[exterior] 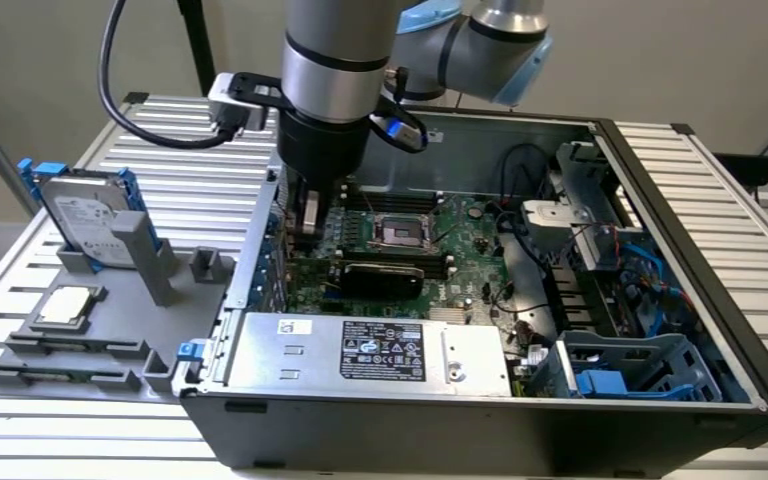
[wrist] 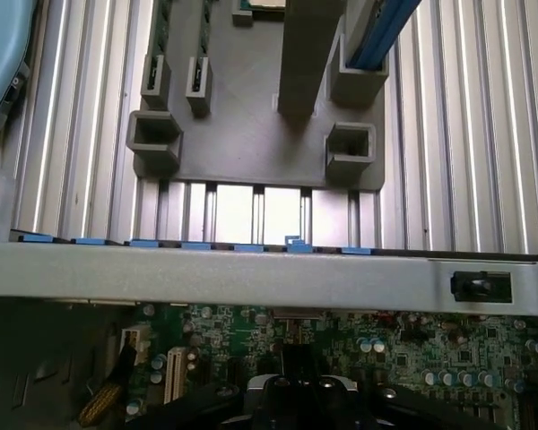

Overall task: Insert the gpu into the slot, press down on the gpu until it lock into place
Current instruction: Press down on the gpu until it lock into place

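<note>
The gpu (exterior: pixel 381 275), a flat black card, stands on the green motherboard (exterior: pixel 471 265) between the square processor socket and the silver power-supply box. The blue slot is hidden beneath the card. My gripper (exterior: pixel 308 212) hangs inside the open case, close to the wall on the exterior view's left. It is beside the card's far left corner and apart from it. In the wrist view, dark parts of the gripper (wrist: pixel 291 394) sit over the motherboard (wrist: pixel 412 349), just inside the case wall (wrist: pixel 251 278).
The silver power-supply box (exterior: pixel 371 350) fills the left part of the case's near side in the exterior view. A blue drive cage (exterior: pixel 624 372) and cables lie on the exterior view's right. Outside the case, a grey fixture plate (exterior: pixel 104 330) (wrist: pixel 251 134) holds a hard drive with blue rails (exterior: pixel 91 215).
</note>
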Motion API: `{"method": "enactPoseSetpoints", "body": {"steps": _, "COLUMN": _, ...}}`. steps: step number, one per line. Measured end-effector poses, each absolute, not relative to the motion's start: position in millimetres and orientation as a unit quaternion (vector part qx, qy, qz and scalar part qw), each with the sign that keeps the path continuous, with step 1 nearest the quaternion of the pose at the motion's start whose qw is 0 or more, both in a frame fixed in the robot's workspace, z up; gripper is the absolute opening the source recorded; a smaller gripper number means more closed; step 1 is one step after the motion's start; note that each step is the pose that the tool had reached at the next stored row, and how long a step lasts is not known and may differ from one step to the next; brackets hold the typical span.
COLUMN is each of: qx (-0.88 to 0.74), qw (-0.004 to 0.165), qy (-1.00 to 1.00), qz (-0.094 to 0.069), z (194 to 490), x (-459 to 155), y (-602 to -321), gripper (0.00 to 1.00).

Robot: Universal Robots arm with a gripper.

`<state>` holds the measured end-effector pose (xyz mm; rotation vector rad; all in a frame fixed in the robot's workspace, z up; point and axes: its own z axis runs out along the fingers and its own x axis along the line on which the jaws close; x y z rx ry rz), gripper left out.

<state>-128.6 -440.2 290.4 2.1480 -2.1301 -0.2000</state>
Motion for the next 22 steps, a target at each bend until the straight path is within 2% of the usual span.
{"method": "enactPoseSetpoints", "body": {"steps": 12, "qx": 0.704, "qw": 0.076, "qy": -0.7, "qz": -0.091, "z": 299.3, "x": -128.1, "y": -442.9, "gripper": 0.11}}
{"method": "enactPoseSetpoints", "body": {"steps": 22, "qx": 0.699, "qw": 0.077, "qy": -0.705, "qz": -0.093, "z": 296.3, "x": -127.2, "y": -443.0, "gripper": 0.11}}
